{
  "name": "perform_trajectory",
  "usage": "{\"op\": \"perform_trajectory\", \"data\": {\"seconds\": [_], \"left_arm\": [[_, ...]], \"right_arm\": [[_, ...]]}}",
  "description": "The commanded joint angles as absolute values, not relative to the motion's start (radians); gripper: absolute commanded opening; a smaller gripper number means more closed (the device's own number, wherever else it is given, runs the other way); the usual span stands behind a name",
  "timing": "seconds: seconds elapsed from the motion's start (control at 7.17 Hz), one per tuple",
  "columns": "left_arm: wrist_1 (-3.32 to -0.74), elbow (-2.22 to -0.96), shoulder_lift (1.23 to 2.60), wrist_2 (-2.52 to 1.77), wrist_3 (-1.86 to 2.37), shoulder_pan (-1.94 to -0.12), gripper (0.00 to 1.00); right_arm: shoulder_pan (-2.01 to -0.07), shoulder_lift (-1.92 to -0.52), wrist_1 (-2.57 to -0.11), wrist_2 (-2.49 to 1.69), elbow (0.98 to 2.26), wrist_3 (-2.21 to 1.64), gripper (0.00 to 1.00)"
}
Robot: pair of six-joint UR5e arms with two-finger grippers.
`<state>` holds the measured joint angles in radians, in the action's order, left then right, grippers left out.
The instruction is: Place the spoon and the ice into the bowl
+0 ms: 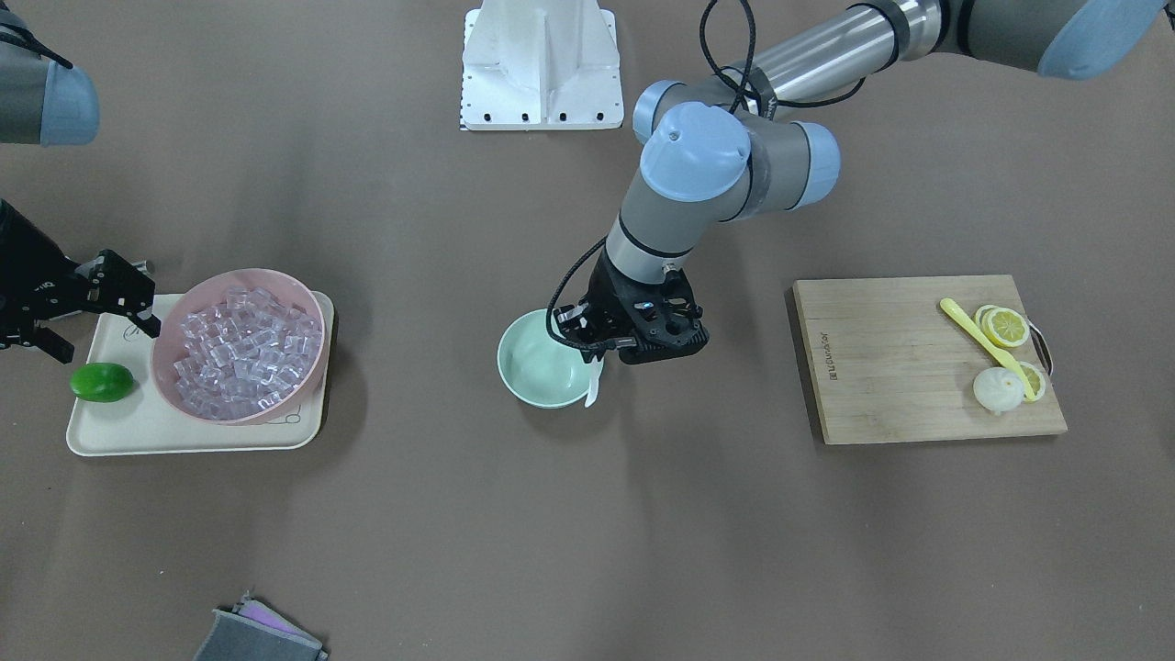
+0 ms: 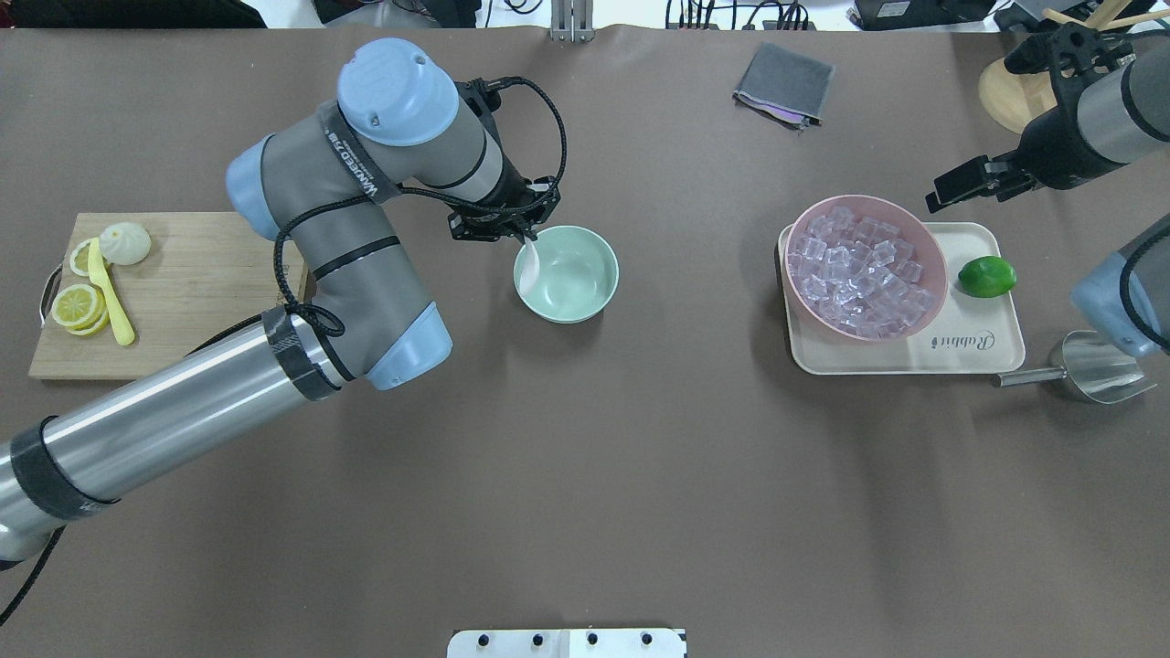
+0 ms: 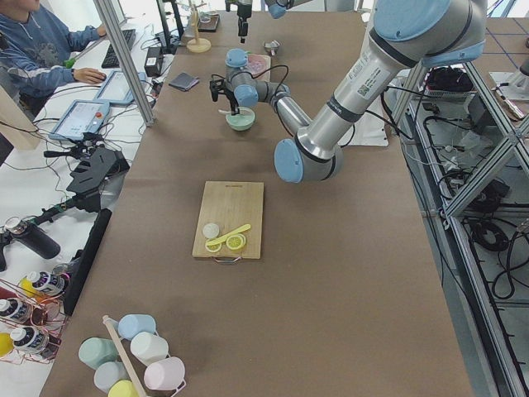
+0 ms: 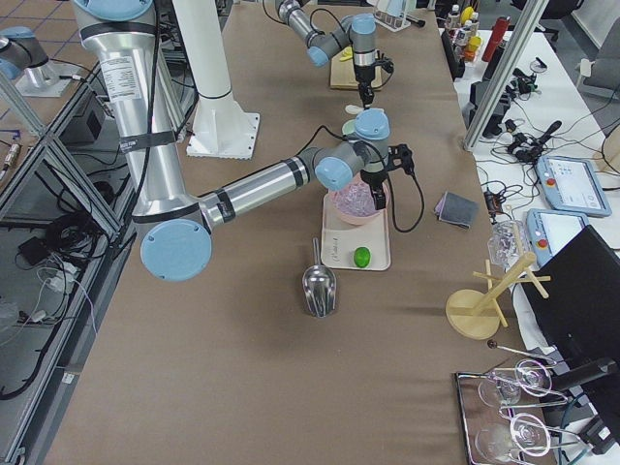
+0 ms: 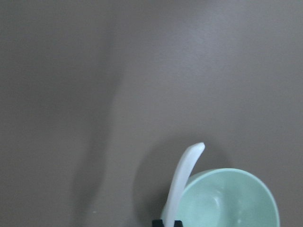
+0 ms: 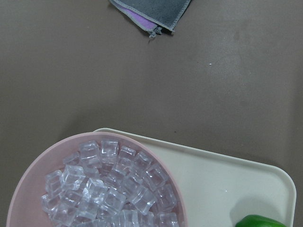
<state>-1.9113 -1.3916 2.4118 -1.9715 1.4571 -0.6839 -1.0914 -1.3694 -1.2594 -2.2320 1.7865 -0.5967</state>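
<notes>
Spoon (image 2: 529, 259), white, is gripped at 1 end by the left end effector (image 2: 526, 236), whose 2 fingers are closed on it. The spoon hangs at the rim of the mint-green bowl (image 2: 576, 274) on the side nearest the left arm; whether it touches the bowl cannot be told. In the left wrist view the spoon (image 5: 183, 182) runs alongside the bowl's rim (image 5: 265, 189) and its free end curves out over the brown surface (image 2: 640, 475). The bowl holds nothing else.

Ice (image 2: 859, 270), many clear cubes, fills a pink bowl (image 2: 790, 260) standing on a cream tray (image 2: 969, 352), well apart from the mint-green bowl. A green lime (image 2: 987, 276) lies on the tray just beside the pink bowl. The right end effector (image 1: 108, 340) hovers above the tray's far edge with its fingers spread and nothing between them.

A metal scoop (image 2: 1092, 366) lies near the tray. A wooden cutting board (image 2: 183, 302) carries a yellow knife (image 2: 110, 292), lemon slices (image 2: 78, 306) and 1 white bun (image 2: 125, 242). A grey cloth (image 2: 784, 84) lies at the surface's far edge.
</notes>
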Motion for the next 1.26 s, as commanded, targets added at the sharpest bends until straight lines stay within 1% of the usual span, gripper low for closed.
{"op": "perform_trajectory", "data": {"seconds": [0.0,0.14,0.42,0.7,0.84,0.98,1.12], "left_arm": [[-1.914,-1.376,2.43,-1.948,1.46,-0.673,0.38],[-1.914,-1.377,2.431,-1.948,1.46,-0.672,0.96],[-1.907,-1.413,2.421,-1.956,1.46,-0.678,0.97],[-1.898,-1.585,2.279,-1.962,1.451,-0.71,0.97],[-1.898,-1.641,2.225,-1.982,1.431,-0.733,0.97],[-1.894,-1.667,2.195,-2.017,1.366,-0.764,0.97],[-1.894,-1.677,2.174,-2.017,1.361,-0.767,0.97]], "right_arm": [[-1.091,-1.374,-1.259,-2.232,1.787,-0.597,0.99],[-1.091,-1.377,-1.259,-2.232,1.789,-0.597,0.99],[-1.078,-1.377,-1.259,-2.229,1.789,-0.597,0.99],[-1.028,-1.364,-1.259,-2.191,1.789,-0.606,0.99],[-0.987,-1.359,-1.259,-2.151,1.789,-0.606,0.98],[-0.97,-1.359,-1.259,-2.151,1.789,-0.606,0.91],[-0.951,-1.362,-1.259,-2.151,1.786,-0.612,0.87]]}}
